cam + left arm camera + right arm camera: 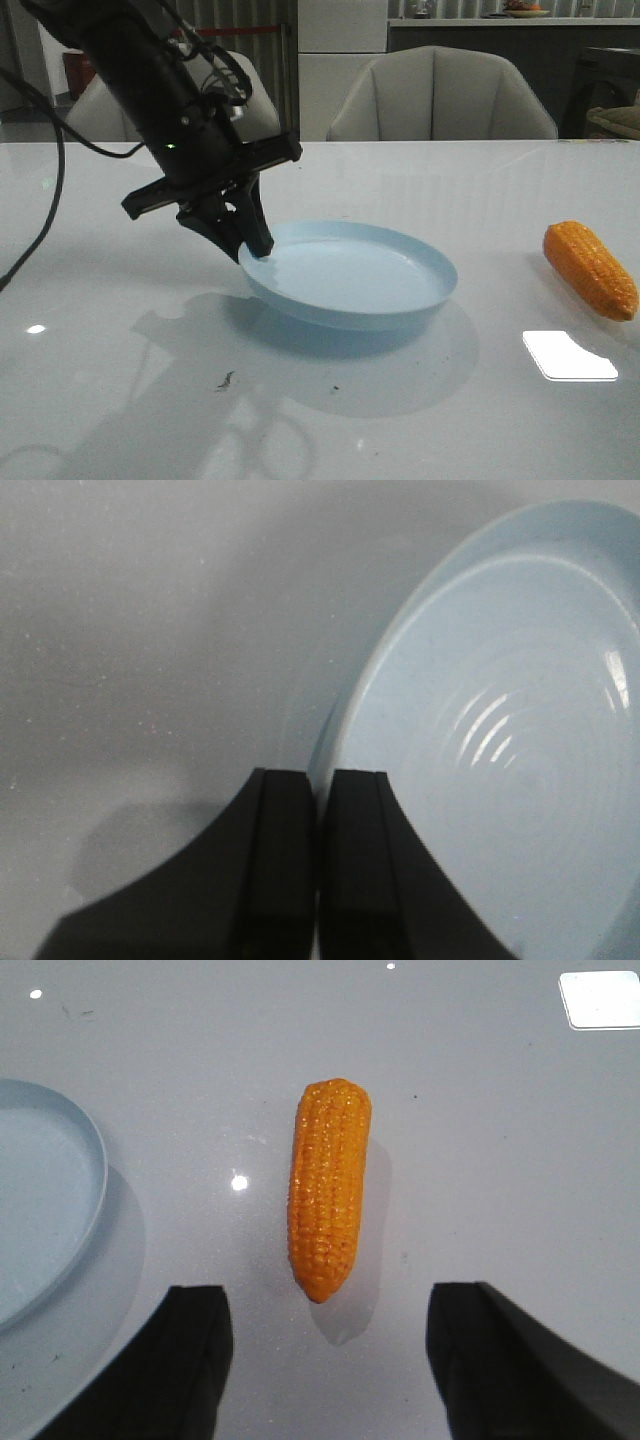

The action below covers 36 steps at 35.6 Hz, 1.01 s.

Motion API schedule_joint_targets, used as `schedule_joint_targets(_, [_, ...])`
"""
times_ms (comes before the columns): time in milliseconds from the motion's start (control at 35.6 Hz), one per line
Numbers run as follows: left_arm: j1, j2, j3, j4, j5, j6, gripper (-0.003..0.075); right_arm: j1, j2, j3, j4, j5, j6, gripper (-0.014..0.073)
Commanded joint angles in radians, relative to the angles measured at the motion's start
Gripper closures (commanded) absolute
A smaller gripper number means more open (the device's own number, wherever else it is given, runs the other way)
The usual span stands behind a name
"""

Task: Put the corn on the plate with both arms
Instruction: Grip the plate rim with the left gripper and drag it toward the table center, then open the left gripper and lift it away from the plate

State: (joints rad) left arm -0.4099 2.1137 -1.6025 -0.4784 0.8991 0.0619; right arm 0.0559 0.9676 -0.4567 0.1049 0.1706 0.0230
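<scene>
left arm: black, comes in from the upper left of the front view, cables trailing, angled down toward the middle of the bench (120,400).
left end effector (258,247): fingers pinched together on the plate's left rim, one inside the rim and one outside. Left wrist view shows the two black fingers (285,880) nearly touching, the pale blue rim edge clamped between them.
plate (400,300): round, shallow, pale blue, near the bench centre. Left side is raised off the surface where it's gripped, so it sits tilted; right side low, shadow spread beneath it. Inside is bare, faint concentric rings visible in the left wrist view (520,740).
bench: white, glossy, reflects overhead lights; a few dark specks in front of the plate.
corn (590,269): orange cob, lying flat on the bench near the right edge, well apart from the plate, nothing touching it. In the right wrist view (328,1185) it lies lengthwise, tapered tip pointing toward the end effector.
right end effector (330,1360): not in the front view. Right wrist view shows both black fingers (185,1360) spread wide, above the bench, corn tip just ahead of the gap between them, no contact. Plate rim (95,1180) visible off to one side of that view.
background: pale chairs (440,95) behind the far edge.
</scene>
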Motion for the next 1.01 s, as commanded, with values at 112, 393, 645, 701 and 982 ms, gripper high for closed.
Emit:
schedule_joint_targets(112, [-0.007,-0.045,-0.034,-0.024,-0.011,0.020,0.0619,0.000,-0.006,-0.035,-0.009,-0.060,-0.007,0.0064])
schedule_joint_targets(393, [-0.007,-0.045,-0.034,0.065,-0.014,0.020,0.0524,0.000,-0.006,-0.035,-0.009,-0.059,-0.007,0.0064])
schedule_joint_targets(645, [-0.007,-0.045,-0.034,0.122,-0.038,0.020,0.0451,0.000,-0.006,-0.035,-0.009,-0.059,-0.007,0.0064])
schedule_joint_targets(701, [-0.007,-0.045,-0.036,0.125,-0.043,0.022,0.0451,0.000,-0.006,-0.035,-0.009,-0.059,-0.007,0.0064])
schedule_joint_targets(982, [-0.007,-0.048,-0.173,0.125,-0.050,0.047,0.0452,0.000,-0.006,-0.035,-0.009,-0.058,-0.007,0.0064])
